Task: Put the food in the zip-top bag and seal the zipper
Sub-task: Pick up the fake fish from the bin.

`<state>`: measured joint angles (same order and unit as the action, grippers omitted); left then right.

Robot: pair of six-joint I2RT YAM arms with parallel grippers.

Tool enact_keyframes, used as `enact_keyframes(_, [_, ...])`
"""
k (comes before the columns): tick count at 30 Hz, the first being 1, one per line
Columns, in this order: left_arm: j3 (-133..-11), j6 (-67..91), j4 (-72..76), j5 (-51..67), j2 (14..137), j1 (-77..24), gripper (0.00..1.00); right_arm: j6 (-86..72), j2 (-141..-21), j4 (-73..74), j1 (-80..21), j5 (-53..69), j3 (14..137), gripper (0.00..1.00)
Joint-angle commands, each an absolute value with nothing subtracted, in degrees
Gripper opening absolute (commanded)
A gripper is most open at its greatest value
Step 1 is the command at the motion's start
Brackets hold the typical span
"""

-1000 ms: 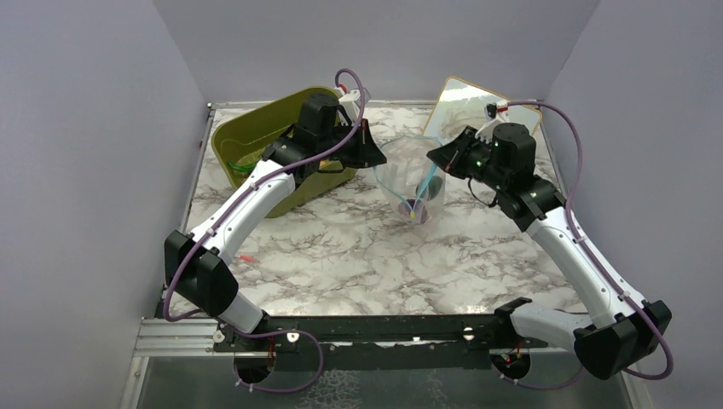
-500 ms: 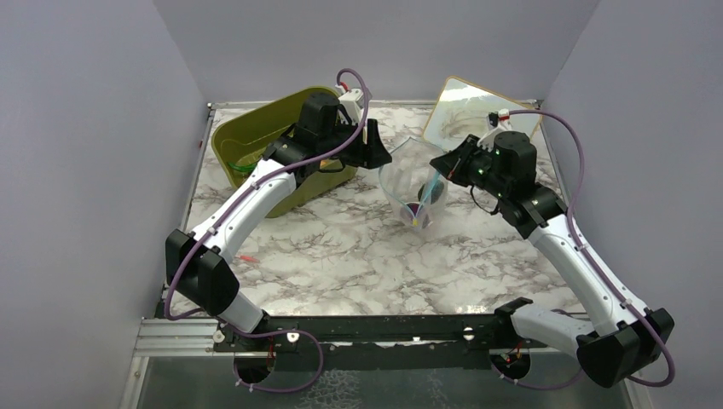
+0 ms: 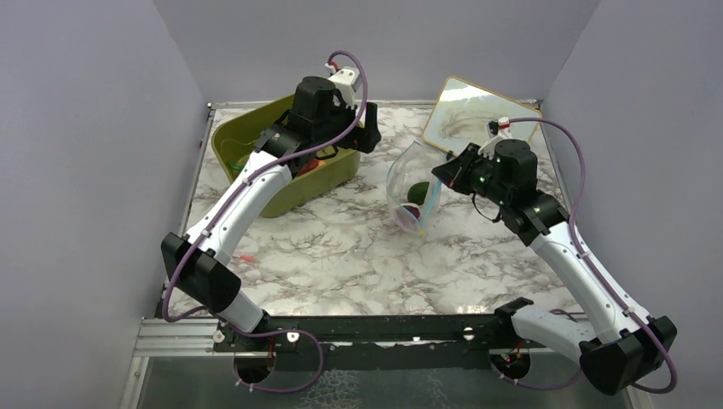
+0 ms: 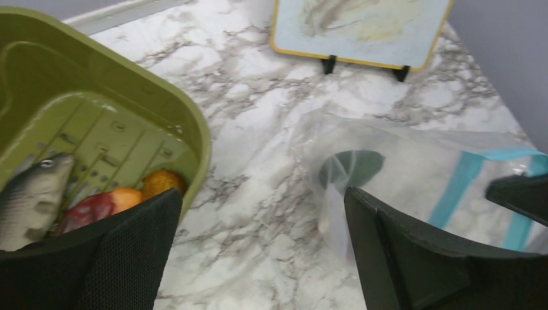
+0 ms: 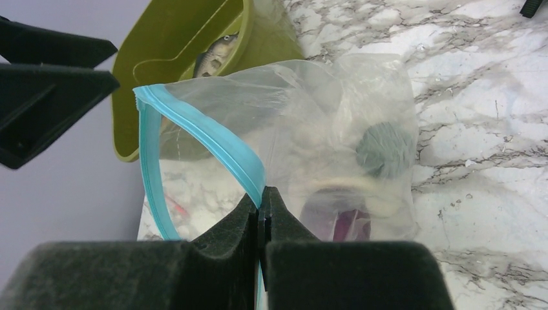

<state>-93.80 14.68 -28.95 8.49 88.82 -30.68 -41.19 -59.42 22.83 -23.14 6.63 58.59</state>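
Zipper (image 5: 207, 139) clamped in right gripper (image 5: 262, 206), zip-top bag (image 3: 407, 170) holding green food (image 5: 386, 150); left gripper (image 4: 258, 197) apart, empty, at bag's 10 o'clock.

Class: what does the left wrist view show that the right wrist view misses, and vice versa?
Left wrist only: the yellow-framed board on its stand, and orange and red food in the green tub. Right wrist only: a purple piece in the bag. Both: the tub, its toy fish, the bag, a dark green piece inside.
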Motion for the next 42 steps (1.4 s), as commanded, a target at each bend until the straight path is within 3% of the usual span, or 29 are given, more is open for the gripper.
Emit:
enact_keyframes(1, [-96.7, 7.8, -33.1, -0.5, 91.7, -28.8, 0.99, -40.5, -57.8, 21.9, -22.9, 6.1, 57.5, 0.01])
enact_keyframes(11, [-98.4, -0.2, -33.6, -9.3, 100.4, -20.0, 0.95, -40.9, -58.8, 22.3, -22.8, 8.5, 56.2, 0.01])
enact_keyframes(14, [-98.6, -5.0, -31.8, -8.3, 103.5, -17.4, 0.91, -40.5, -60.0, 22.8, -22.9, 9.6, 56.7, 0.01])
enact_keyframes(28, [-108.5, -14.1, -32.4, -1.4, 117.8, -11.1, 0.94, -44.6, -64.3, 26.6, -22.8, 3.5, 60.1, 0.01])
enact_keyframes(35, [-121.0, -16.6, -37.3, -4.8, 127.7, -10.8, 0.92, -48.7, -67.9, 42.5, -22.8, -3.0, 66.5, 0.01])
enact_keyframes(42, [-119.0, -14.8, -35.4, -10.3, 128.2, -9.8, 0.84, -48.1, -74.3, 53.8, -22.8, -3.8, 78.6, 0.01])
